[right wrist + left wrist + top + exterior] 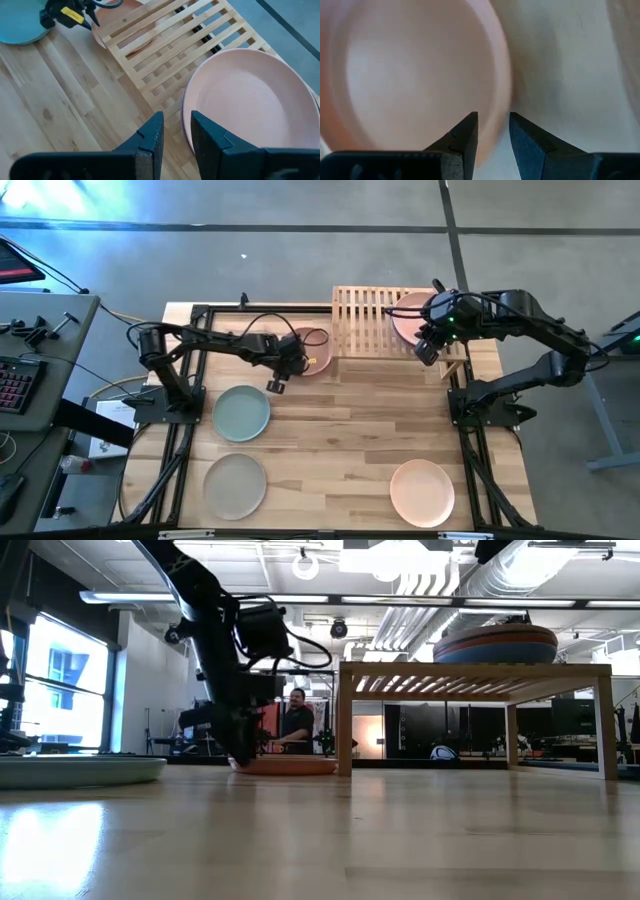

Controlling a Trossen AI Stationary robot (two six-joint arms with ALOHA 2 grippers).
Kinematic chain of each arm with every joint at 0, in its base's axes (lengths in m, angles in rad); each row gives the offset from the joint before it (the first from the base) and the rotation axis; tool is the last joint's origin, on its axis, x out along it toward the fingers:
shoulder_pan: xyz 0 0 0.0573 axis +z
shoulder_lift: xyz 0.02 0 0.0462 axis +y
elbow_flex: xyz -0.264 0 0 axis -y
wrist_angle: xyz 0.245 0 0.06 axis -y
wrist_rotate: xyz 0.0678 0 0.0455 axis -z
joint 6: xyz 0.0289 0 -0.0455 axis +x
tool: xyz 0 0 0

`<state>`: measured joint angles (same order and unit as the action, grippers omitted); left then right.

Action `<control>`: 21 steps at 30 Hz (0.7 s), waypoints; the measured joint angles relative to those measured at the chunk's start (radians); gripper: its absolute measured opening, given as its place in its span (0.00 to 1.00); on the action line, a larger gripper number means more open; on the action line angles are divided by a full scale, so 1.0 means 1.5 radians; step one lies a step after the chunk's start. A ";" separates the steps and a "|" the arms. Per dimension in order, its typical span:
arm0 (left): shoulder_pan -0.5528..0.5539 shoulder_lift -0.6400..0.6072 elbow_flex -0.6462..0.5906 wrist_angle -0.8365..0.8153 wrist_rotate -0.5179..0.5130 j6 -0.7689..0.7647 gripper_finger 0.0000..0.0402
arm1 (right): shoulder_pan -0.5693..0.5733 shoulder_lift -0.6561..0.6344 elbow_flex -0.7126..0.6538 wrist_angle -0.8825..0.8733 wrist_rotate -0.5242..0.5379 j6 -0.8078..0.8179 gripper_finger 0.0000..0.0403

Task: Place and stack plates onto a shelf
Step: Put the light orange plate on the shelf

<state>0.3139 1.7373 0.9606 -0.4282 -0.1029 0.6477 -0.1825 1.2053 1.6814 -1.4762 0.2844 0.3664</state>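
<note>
Left gripper (pixel 285 368) is lowered at the rim of a round peach plate (pixel 312 360) on the plank table (pixel 340 430), at 9 o'clock of the slatted bamboo shelf (pixel 365 315); fingers narrowly parted, nothing held. Right gripper (pixel 428 348) is poised beside the pink plate stack (pixel 410 315) at the shelf's 3 o'clock end, narrow gap, nothing clasped.

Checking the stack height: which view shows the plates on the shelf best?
The low view: the plates show side-on as a layered stack on the shelf. The high and right wrist views show only the top pink plate; the left wrist view shows none.
</note>
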 joint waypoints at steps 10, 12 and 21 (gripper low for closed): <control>0.011 0.026 0.001 0.004 0.004 0.013 0.25 | 0.000 0.000 0.000 0.000 0.000 0.032 0.18; 0.013 0.029 0.002 0.005 0.003 0.013 0.25 | 0.000 0.000 0.000 0.000 0.000 0.037 0.18; 0.012 0.030 0.002 -0.004 0.006 0.013 0.09 | 0.000 0.000 0.000 0.000 0.010 0.042 0.18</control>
<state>0.3321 1.7821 0.9634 -0.4340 -0.0940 0.6666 -0.1829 1.2053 1.6810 -1.4761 0.2991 0.4297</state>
